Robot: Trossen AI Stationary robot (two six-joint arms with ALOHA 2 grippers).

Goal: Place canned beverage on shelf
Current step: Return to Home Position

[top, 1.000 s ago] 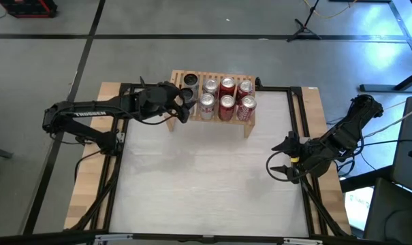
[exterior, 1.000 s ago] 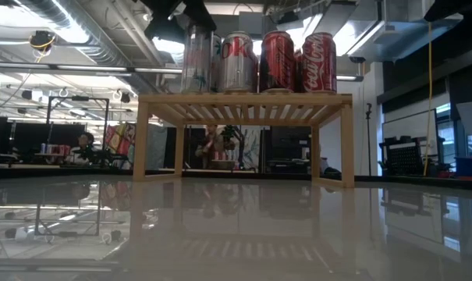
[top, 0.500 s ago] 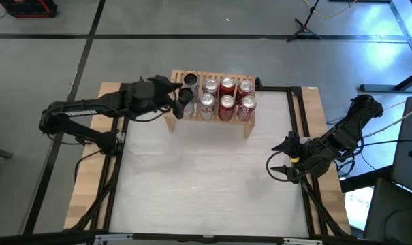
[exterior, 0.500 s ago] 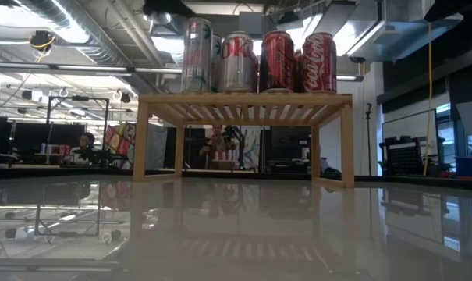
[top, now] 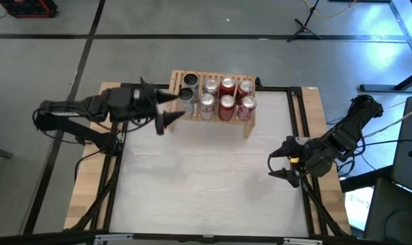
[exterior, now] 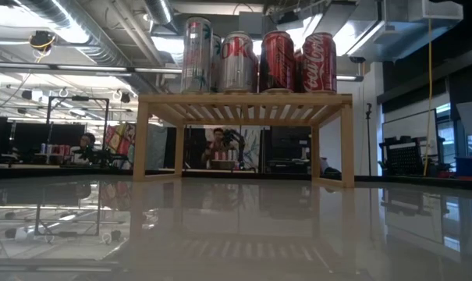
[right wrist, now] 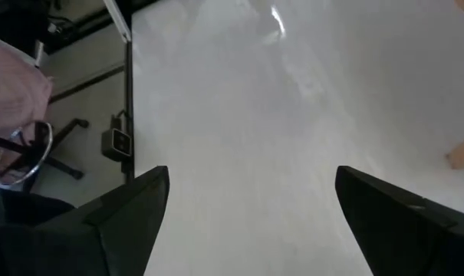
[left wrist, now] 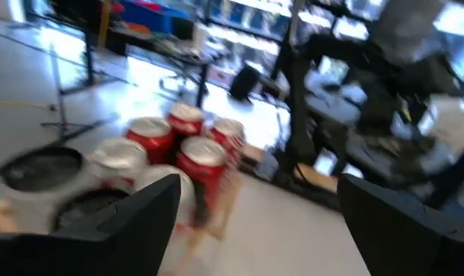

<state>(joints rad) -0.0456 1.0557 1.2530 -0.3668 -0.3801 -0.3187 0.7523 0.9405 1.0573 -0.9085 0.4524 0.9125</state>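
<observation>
- Left claw (top: 167,111): spread wide, empty. In the high view it sits upper left of centre, just off the left end of the shelf (top: 247,126), tips pointing at it, not touching.
- Left wrist view agrees: both fingers (left wrist: 132,222) are far apart, with can tops showing in the gap beyond them.
- Left arm (top: 76,112) stretches from the claw toward the left edge of the high view.
- Right claw (top: 274,164): also spread, empty. In the high view it is right of centre, over the worktop (top: 206,190) near its right edge and well apart from the shelf. The right wrist view shows only bare white worktop between its fingers.
- Shelf: top centre of the high view, at the far edge of the worktop. Light wood, slatted top, solid side legs.
- Cans: eight on the shelf, upright, in two rows of four, packed close.
- Left to right in the high view: two dark-topped cans (top: 189,79), two silver cans (top: 207,102), four red cans (top: 227,103).
- Low view, top centre, front row left to right: pale can (exterior: 195,55), silver, then two red, bases flat on the slats.
- A person (exterior: 218,145) shows far behind, seen through the gap under the shelf.
</observation>
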